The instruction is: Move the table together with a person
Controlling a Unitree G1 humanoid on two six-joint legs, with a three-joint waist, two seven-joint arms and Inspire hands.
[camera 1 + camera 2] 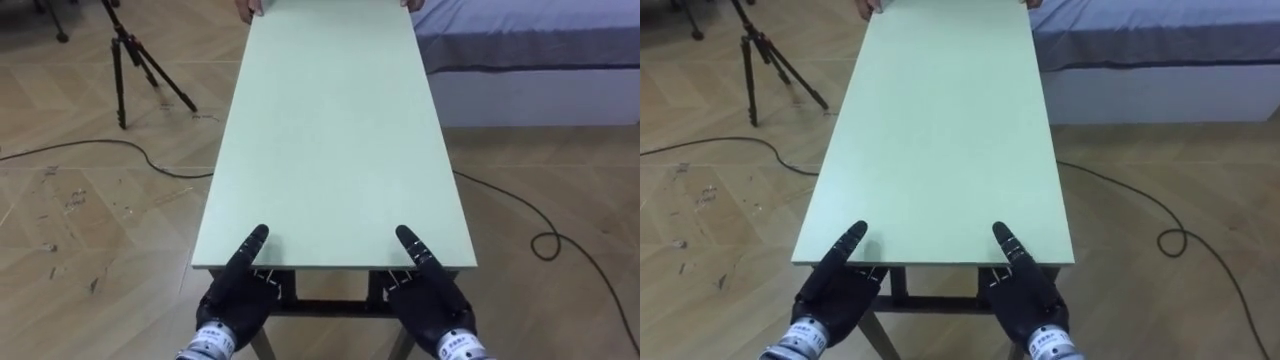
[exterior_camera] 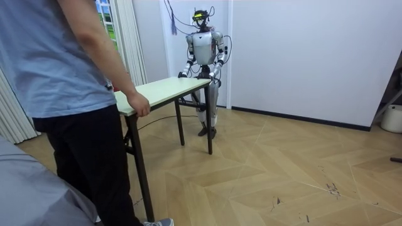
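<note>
1. Pale herringbone wood floor [image 1: 80,220] on every side of the table [image 1: 335,150]; white wall [image 2: 301,50] behind its robot end in the room view.
2. Long, light-green top on dark legs [image 2: 209,125], bare, stretched lengthwise between robot and person [image 2: 69,75].
3. Robot upright at one short end of the table, close to the wall, both arms reaching down to that end.
4. Left hand [image 1: 235,295] at the table's near short edge, toward its left corner: thumb laid straight on the top, palm just below the edge, the rest tucked under the board. Closed on the edge or not, impossible to tell.
5. Right hand [image 1: 432,300] at the same edge, toward the right corner, mirroring the other: thumb flat on the top, palm under the rim. Grip likewise impossible to tell.
6. Person in a blue shirt and dark trousers at the opposite short end; person's hand [image 2: 139,105] curled over that end's edge in the room view, and fingertips just visible at both far corners in the eye views.
7. Black tripod [image 1: 130,60] on the floor left of the table's far half, well apart from it.
8. Dark cable [image 1: 100,150] snaking across the floor toward the table's left side, another loop to its right.
9. Bed [image 1: 530,40] with a blue-grey cover just right of the table's far end.
10. Pale curtain [image 2: 129,44] beyond the table's long side in the room view.
</note>
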